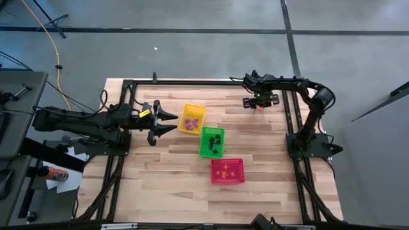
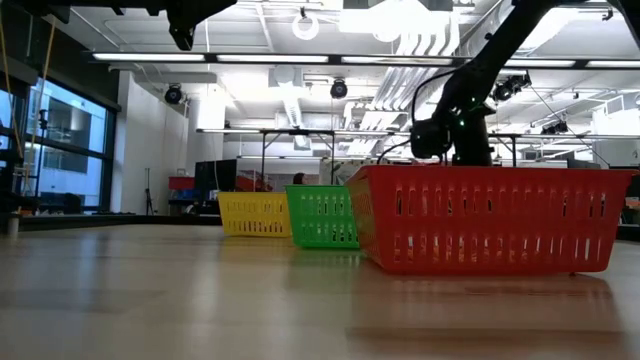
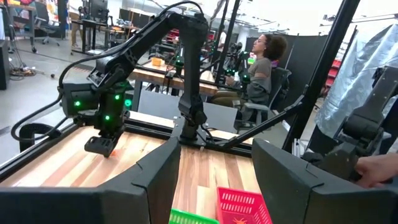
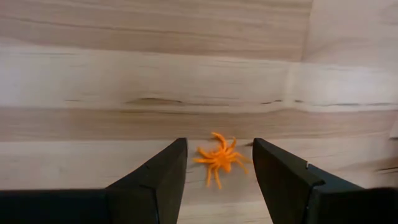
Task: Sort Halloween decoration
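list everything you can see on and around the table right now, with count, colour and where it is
orange spider: one, orange, on bare wood at the table's far right, between the right gripper's open fingers
yellow basket: one, yellow, mid-table, purple trinkets inside
green basket: one, green, beside the yellow one, black trinkets inside
red basket: one, red, nearest the front, orange trinkets inside
table: one, pale wood, black frame
person: one, seated beyond the table
left gripper: open, raised beside the yellow basket
right gripper: open, low over the spider
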You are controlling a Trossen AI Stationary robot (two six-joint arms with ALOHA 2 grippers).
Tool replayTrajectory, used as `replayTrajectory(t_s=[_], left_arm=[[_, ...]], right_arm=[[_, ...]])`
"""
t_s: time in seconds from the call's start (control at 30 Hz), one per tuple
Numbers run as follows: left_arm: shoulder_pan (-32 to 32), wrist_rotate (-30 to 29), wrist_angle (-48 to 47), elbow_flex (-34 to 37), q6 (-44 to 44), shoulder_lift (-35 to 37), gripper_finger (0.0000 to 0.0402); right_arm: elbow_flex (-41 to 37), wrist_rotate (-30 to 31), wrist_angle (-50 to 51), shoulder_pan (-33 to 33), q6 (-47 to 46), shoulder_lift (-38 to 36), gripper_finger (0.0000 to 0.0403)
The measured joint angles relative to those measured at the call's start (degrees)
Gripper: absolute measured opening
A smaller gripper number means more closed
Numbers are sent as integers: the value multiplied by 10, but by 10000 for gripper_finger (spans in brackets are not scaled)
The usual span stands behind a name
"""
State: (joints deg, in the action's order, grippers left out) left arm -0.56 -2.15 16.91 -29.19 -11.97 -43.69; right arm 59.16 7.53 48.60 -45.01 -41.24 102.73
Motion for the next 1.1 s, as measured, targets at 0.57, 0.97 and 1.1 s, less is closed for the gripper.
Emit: replayTrajectory(t_s=[0.57, 0.97, 1.1], left_arm=[[0, 0, -2, 0, 0, 0, 188], [0, 0, -3, 0, 0, 0, 188], [0, 0, -3, 0, 0, 0, 188]], right_arm=[[1, -21, -9, 3, 28, 11, 24], [-3, -18, -11, 42, 73, -87, 2], [-3, -25, -25, 68, 124, -160, 1]])
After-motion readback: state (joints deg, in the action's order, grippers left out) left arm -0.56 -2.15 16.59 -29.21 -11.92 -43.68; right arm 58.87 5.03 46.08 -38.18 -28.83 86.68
